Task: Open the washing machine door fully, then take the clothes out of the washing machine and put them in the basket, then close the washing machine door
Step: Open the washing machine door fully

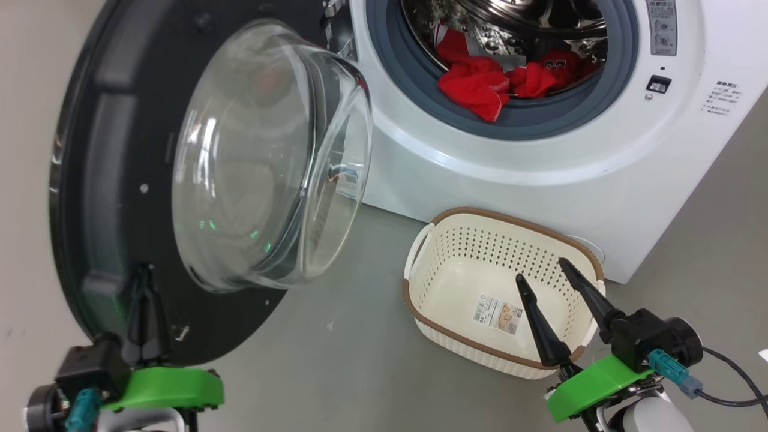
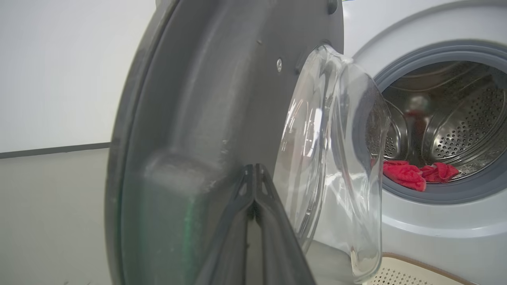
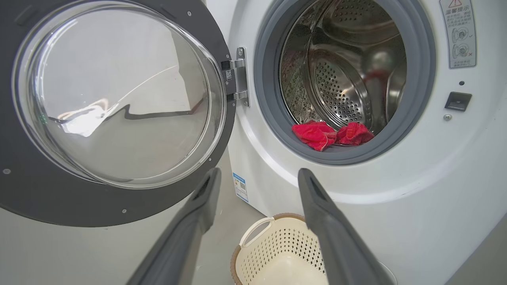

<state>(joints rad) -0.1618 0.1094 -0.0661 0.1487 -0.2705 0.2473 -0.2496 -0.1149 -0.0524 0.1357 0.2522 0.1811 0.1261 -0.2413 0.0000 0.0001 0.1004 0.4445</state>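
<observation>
The washing machine (image 1: 540, 162) is white, and its black washing machine door (image 1: 108, 180) with the bulging glass bowl (image 1: 270, 156) is swung wide to the left. Red clothes (image 1: 480, 84) lie at the drum's front lip, spilling onto the grey ring. They are also visible in the wrist views (image 2: 408, 174) (image 3: 317, 134). My left gripper (image 1: 141, 273) is shut with nothing in it, its tip (image 2: 253, 168) close against the door's inner face (image 2: 190, 118). I cannot tell if it touches. My right gripper (image 1: 541, 271) hangs open above the empty cream basket (image 1: 510, 219), pointing toward the drum opening (image 3: 259, 174).
The basket (image 3: 253, 233) stands on the grey floor (image 1: 348, 360) right before the machine's front. The door hinge (image 3: 239, 77) and a blue label sticker (image 3: 239, 188) sit between door (image 3: 31, 198) and drum. A cable (image 1: 732, 384) trails from my right wrist. A pale wall (image 2: 59, 71) lies beyond the door.
</observation>
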